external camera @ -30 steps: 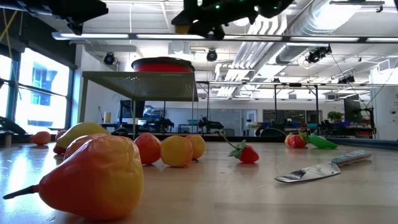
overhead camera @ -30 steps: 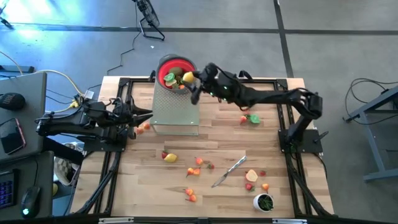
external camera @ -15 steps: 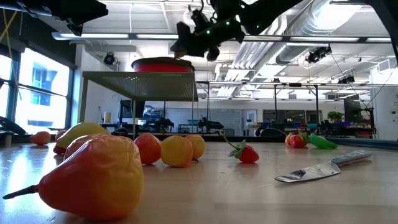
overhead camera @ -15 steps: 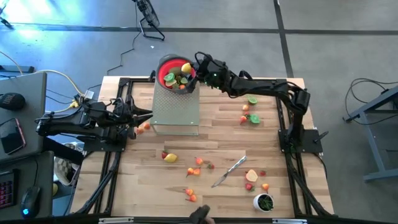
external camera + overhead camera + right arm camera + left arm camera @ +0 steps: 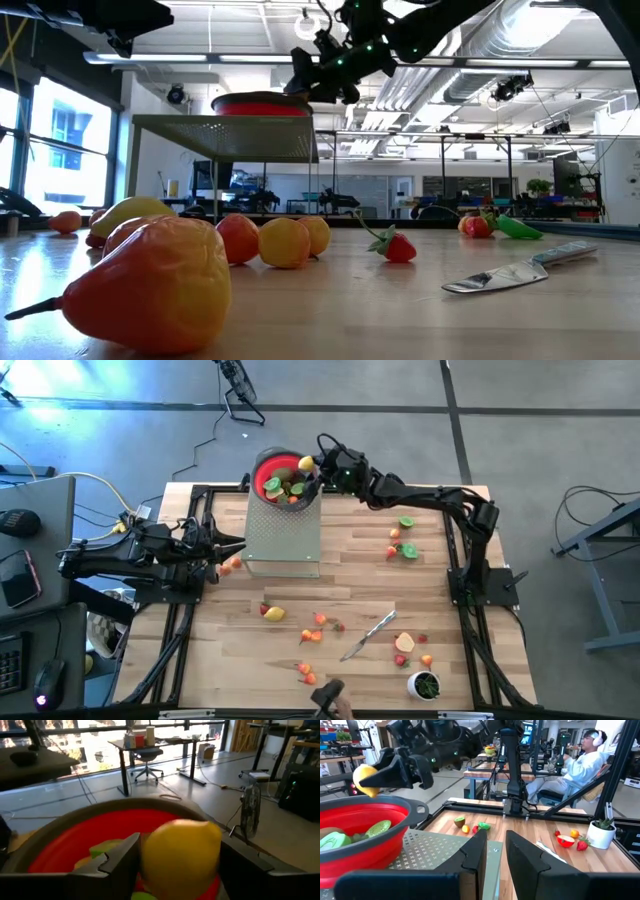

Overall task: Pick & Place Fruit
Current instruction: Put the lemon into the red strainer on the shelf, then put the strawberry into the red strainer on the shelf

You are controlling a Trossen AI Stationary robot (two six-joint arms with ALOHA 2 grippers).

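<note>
A red bowl (image 5: 262, 463) with several fruit pieces inside stands on a perforated metal stand (image 5: 283, 532) at the table's far side. My right gripper (image 5: 311, 463) hovers at the bowl's far right rim, shut on a yellow fruit (image 5: 305, 462). The left wrist view shows that yellow fruit (image 5: 364, 780) just above the bowl's rim (image 5: 380, 802). More fruit (image 5: 273, 614) lies scattered on the wooden table. My left gripper (image 5: 236, 545) waits at the table's left beside the stand, its fingers (image 5: 475, 852) a little apart with nothing between them. My right gripper pinches the yellow fruit (image 5: 180, 851) between its two fingers (image 5: 116, 861), one on each side of it. The fingers come nearly level from the table's right. The fruit is lifted clear, just above the red bowl's rim (image 5: 100, 809).
A silver knife (image 5: 368, 635) lies near the table's middle front. A small white cup (image 5: 424, 684) with green contents stands at the near right corner. Loose fruit (image 5: 403, 548) lies right of the stand. A hand (image 5: 328, 696) shows at the near edge.
My right gripper has carried the yellow fruit from above the stand's far right corner toward the table's far edge, and it now hangs at the red bowl's rim. The fruit has stayed between the fingers. A hand has come in at the near edge.
</note>
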